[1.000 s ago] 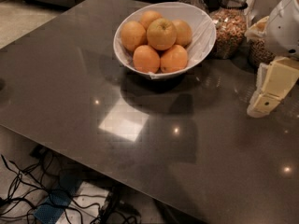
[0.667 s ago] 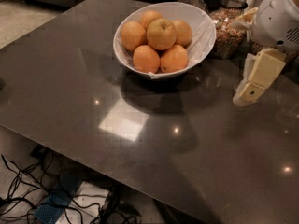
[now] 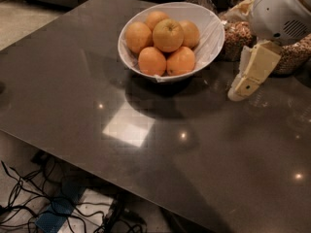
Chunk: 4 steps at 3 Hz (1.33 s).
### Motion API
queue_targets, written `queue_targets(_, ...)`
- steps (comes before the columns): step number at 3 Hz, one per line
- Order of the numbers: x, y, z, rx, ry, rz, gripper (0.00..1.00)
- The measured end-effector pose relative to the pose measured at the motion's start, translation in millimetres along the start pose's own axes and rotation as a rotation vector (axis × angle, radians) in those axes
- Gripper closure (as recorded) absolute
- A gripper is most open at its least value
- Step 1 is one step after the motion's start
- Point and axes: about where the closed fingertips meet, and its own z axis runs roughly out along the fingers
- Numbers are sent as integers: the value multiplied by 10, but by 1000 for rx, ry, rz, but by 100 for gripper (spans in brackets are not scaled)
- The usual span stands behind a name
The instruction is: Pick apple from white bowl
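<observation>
Dark desk [image 3: 73, 81] fills most of the view, with floor and cables [image 3: 24, 198] showing below its near edge. White bowl [image 3: 210, 33] sits toward the far edge, roughly mid-width. Robot arm [image 3: 284, 8] comes in over the far right corner, in front of jars of nuts [image 3: 237, 35] along the far edge. Gripper [image 3: 239, 90] hangs from it, angled down and left, well above the desk surface, to the right of the bowl and apart from it. How far the jaws are open: can't tell from this angle. Nothing is held in them.

Apple [image 3: 168, 35] is in the bowl, top of the pile, paler than the rest (stem dimple up), resting among five oranges [image 3: 152, 60].

Progress: early, approach only. No contact with the fruit. Left to do, by my read: move left over the bowl, come down on the apple, close, lift out. The oranges packed against it leave little room.
</observation>
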Motion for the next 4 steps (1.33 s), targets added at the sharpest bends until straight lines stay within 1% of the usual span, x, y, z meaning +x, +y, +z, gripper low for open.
queue_targets(1, -30, 5, 52, 8, -17, -11, 0)
queue_targets(2, -107, -168, 288, 35, -93, 17, 0)
queue_targets(3, -201, -516, 495, 79, -204, 122, 0)
queue_targets(4, -264, -773, 602, 130, -302, 222, 0)
